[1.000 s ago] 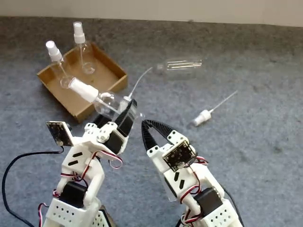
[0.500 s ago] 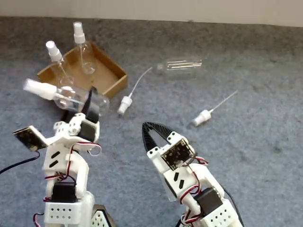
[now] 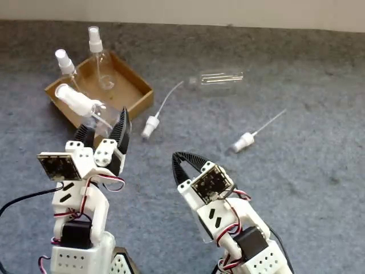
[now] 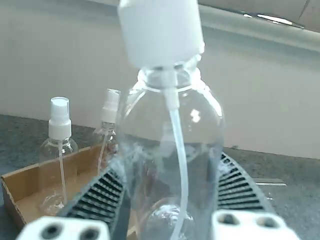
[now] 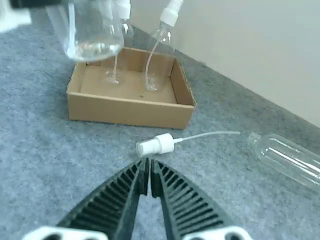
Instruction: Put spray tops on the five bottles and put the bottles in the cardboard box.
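**Left claw holds a bottle over the box edge**

The left claw (image 3: 104, 123) is closed around a see-through bottle (image 3: 94, 109). One black finger sits on each side of the bottle's round body. The bottle sticks out past the claw tips and leans over the near wall of the cardboard box (image 3: 140, 105). It wears a white spray top (image 4: 160, 30), and a thin tube (image 4: 177, 150) runs down inside it. From the left wrist, the bottom of the bottle is hidden between the fingers.

Two standing bottles wait in the box, farther from the left claw than the held one. The nearer standing bottle (image 3: 67, 68) and the farther standing bottle (image 3: 96, 48) both have white tops. Their clear bodies are hard to make out against the brown box.

The right claw (image 5: 149, 162) is pressed shut and holds nothing. A loose spray top (image 5: 156, 146) lies on the grey tabletop (image 3: 296, 188) just past the claw tips, not touching them. Its long tube points away to one side. Farther off lies a bare bottle (image 3: 219, 80), flat on its side. From the right wrist it is cut off at the edge. A second loose spray top (image 3: 245, 140) lies well apart from both claws, with its tube pointing away from them.
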You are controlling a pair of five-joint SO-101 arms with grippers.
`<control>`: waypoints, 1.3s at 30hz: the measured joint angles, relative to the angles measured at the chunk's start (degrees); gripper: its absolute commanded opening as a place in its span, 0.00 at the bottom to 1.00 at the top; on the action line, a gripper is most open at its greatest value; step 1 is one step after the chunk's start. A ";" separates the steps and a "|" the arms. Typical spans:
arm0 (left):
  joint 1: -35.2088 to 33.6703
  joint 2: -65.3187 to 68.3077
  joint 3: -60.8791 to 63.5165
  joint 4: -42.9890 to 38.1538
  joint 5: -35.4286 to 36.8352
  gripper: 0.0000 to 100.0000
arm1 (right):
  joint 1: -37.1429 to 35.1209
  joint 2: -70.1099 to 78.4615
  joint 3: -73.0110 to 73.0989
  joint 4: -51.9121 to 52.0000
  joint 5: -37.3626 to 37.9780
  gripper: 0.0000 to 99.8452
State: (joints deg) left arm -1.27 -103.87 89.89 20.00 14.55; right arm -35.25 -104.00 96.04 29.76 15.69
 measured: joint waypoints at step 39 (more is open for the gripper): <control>0.26 82.46 -34.64 -25.67 -6.59 0.06 | 0.00 0.00 0.00 1.14 0.00 0.01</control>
State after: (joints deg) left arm -1.01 -21.41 55.25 -5.67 7.96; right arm -35.25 -104.00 96.04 30.90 15.69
